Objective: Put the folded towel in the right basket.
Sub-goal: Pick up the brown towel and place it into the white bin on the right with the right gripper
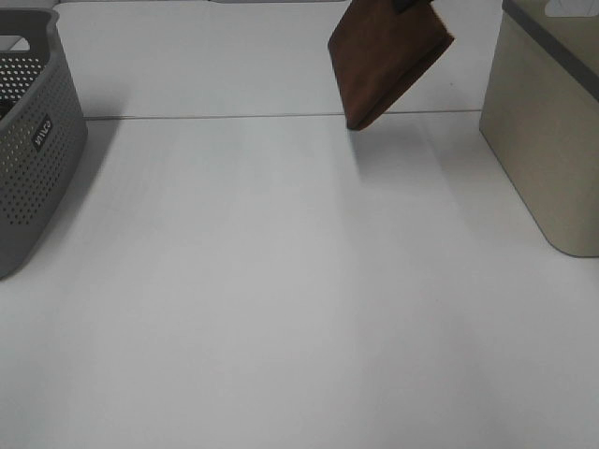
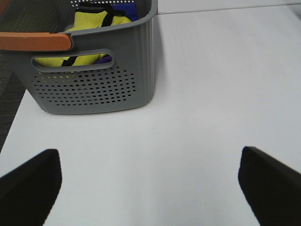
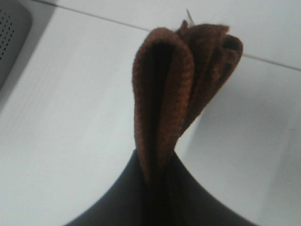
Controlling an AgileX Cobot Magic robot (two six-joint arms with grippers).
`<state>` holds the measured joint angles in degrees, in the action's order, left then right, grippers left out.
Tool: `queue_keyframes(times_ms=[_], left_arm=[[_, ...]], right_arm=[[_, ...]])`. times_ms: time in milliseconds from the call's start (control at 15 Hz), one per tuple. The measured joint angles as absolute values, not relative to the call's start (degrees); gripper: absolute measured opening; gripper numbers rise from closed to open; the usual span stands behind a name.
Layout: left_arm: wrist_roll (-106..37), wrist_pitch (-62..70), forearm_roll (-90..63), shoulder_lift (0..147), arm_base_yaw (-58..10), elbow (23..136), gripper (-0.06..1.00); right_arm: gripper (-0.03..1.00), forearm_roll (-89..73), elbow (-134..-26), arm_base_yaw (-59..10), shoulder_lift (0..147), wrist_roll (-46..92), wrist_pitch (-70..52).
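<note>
The folded brown towel (image 1: pixel 388 61) hangs in the air near the top of the exterior high view, above the table and left of the beige right basket (image 1: pixel 547 140). My right gripper (image 1: pixel 412 5) holds its top edge and is mostly out of that view. In the right wrist view the towel (image 3: pixel 178 89) hangs pinched between the dark fingers (image 3: pixel 117 202), its folds facing the camera. My left gripper (image 2: pixel 150 183) is open and empty over the white table, near the grey perforated left basket (image 2: pixel 94 84).
The grey left basket (image 1: pixel 33 140) stands at the table's left edge and holds yellow and blue items (image 2: pixel 94 23). An orange strip (image 2: pixel 35 41) lies along its rim. The white table (image 1: pixel 281 299) spreads between the two baskets.
</note>
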<state>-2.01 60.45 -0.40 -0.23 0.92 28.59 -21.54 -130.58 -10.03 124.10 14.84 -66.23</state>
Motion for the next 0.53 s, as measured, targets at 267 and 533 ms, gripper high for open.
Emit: queue_keyframes(times_ms=[267, 533], left_arm=[[-2.0, 60.4, -0.4, -0.2, 0.9, 28.6, 0.97], [-2.0, 60.4, -0.4, -0.2, 0.9, 28.6, 0.97]], right_arm=[[0.06, -19.4, -130.6, -2.9, 116.8, 13.8, -69.0], [0.06, -19.1, -130.6, 7.9, 112.4, 12.7, -69.9]])
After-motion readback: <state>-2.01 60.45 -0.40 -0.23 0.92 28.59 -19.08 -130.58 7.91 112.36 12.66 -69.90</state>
